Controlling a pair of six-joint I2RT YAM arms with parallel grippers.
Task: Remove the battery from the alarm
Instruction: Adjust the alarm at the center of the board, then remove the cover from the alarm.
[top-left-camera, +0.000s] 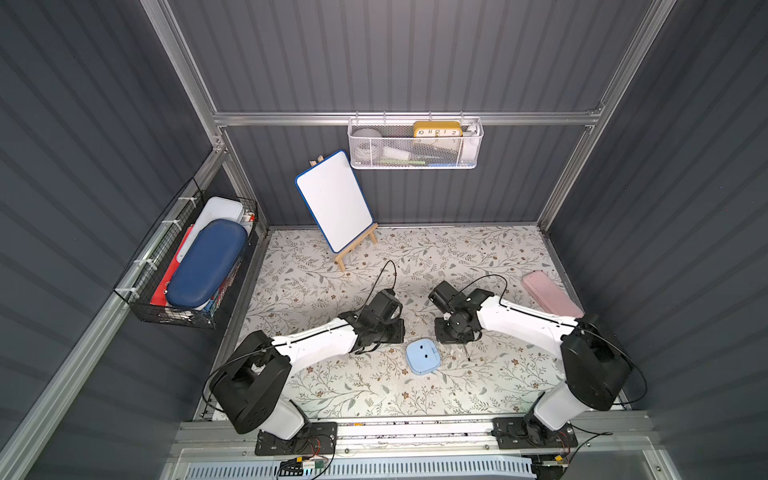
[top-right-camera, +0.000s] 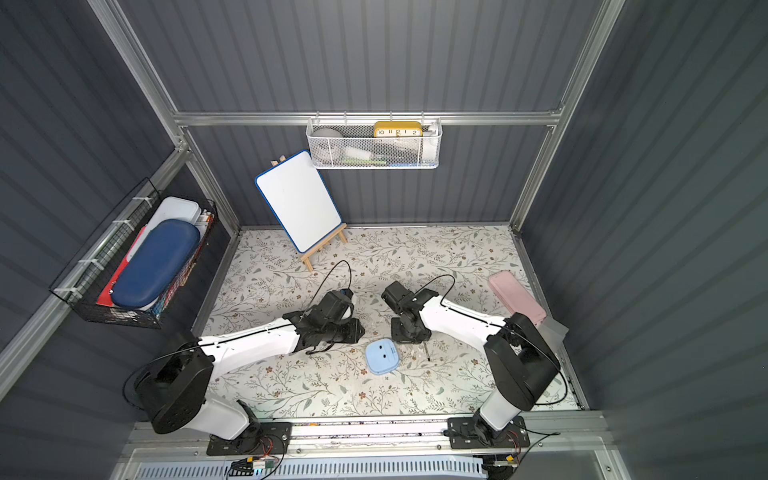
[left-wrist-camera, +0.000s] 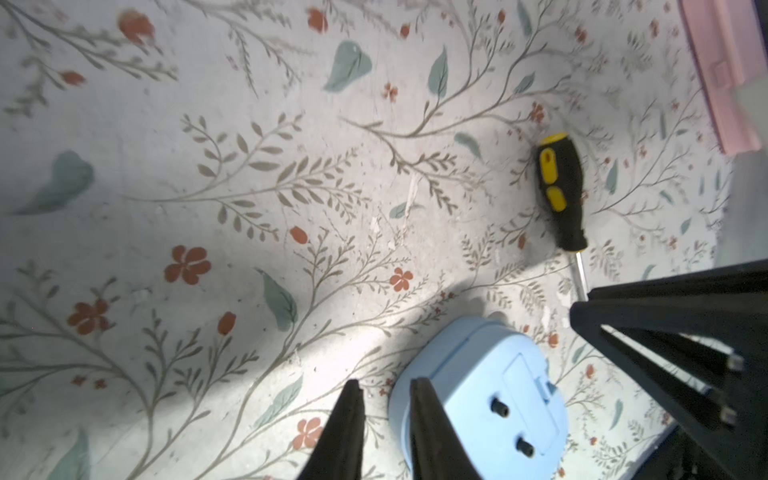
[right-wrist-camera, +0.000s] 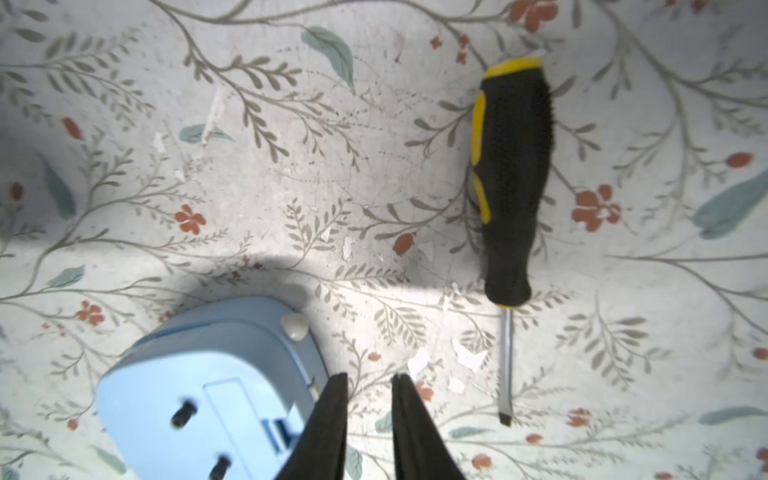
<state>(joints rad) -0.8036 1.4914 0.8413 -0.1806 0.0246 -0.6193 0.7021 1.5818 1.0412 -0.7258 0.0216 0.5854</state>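
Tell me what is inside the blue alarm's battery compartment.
The alarm lies face down with its back up. Its battery cover looks shut, so whatever is inside the compartment is hidden. On the back, only the cover and two dark knobs can be seen.

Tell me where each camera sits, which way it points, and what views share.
Top views: high above the robot's base side, looking down on the table; left arm and right arm show, near the alarm.
Left wrist: on the left arm, looking down past the left gripper at alarm and screwdriver.
Right wrist: likewise past the right gripper.
Shared: both wrist views show alarm and screwdriver.
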